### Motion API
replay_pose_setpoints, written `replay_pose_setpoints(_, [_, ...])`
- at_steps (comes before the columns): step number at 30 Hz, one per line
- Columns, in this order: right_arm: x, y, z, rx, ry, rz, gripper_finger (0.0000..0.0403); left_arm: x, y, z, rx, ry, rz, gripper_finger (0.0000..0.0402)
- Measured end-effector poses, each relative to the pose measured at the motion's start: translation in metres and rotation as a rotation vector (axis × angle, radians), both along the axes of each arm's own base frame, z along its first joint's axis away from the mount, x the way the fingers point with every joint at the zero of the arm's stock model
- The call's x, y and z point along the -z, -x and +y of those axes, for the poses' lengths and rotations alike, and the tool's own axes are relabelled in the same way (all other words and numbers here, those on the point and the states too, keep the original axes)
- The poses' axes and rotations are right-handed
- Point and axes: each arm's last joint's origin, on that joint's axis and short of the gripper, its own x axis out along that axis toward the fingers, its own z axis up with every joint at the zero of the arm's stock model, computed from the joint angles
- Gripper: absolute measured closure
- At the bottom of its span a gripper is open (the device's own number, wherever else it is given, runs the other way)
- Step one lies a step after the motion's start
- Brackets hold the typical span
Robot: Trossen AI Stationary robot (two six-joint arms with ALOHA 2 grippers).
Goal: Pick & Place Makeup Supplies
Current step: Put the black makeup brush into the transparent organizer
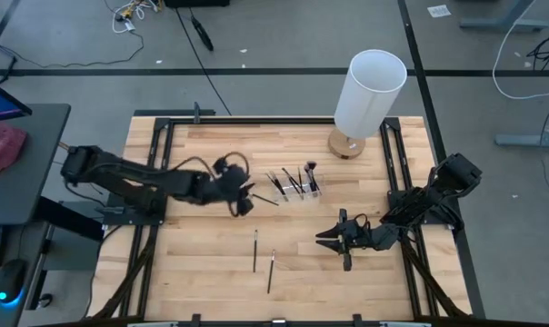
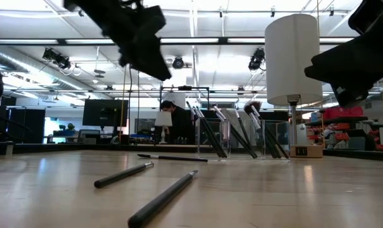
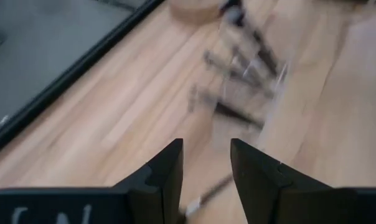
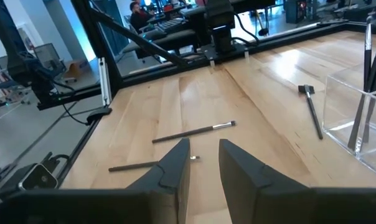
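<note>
A clear holder [image 1: 294, 185] near the table's middle has several dark makeup brushes standing slanted in it. One brush [image 1: 265, 198] lies flat on the table just left of the holder. Two more brushes [image 1: 254, 250] [image 1: 271, 270] lie nearer the front edge. My left gripper [image 1: 244, 202] hangs open above the table, left of the holder, over the near end of the lone brush [image 3: 206, 194]. My right gripper [image 1: 334, 241] stands open and low at the right, pointing toward the two front brushes [image 4: 194, 132] [image 4: 144, 165], with nothing between its fingers.
A tall white cylinder lamp [image 1: 370, 95] on a round wooden base stands at the far right, behind the holder. Black frame rails [image 1: 156, 173] run along the table's left and right sides. Bare wood lies between the two front brushes and the left rail.
</note>
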Motion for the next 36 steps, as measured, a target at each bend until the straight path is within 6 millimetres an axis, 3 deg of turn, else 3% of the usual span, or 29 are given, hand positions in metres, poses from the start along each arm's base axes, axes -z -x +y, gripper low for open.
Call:
replay_pose_setpoints(5, [0.001,-0.001,-0.002,0.008,0.006,0.008,0.0314,0.017,0.021,-0.031,-0.084,0.059,0.025,0.0264])
replay_pose_setpoints(13, [0.003,-0.002,-0.004,0.023,0.004,0.026,0.0314,0.056,0.057,-0.091,-0.084,0.307,-0.090,0.0264])
replay_pose_setpoints(19, [0.003,-0.004,-0.006,0.031,0.017,0.030,0.0314,0.080,0.074,-0.125,0.085,0.465,-0.050,0.0264])
replay_pose_setpoints(22, [0.003,-0.005,-0.008,0.040,0.016,0.029,0.0314,0.085,0.077,-0.130,0.149,0.470,0.019,0.0264])
replay_pose_setpoints(30, [0.003,-0.006,-0.010,0.050,0.012,0.029,0.0314,0.090,0.066,-0.127,0.173,0.359,-0.009,0.0264])
replay_pose_setpoints(36, [0.003,-0.006,-0.010,0.050,0.009,0.029,0.0314,0.087,0.057,-0.113,0.060,0.281,-0.107,0.0263])
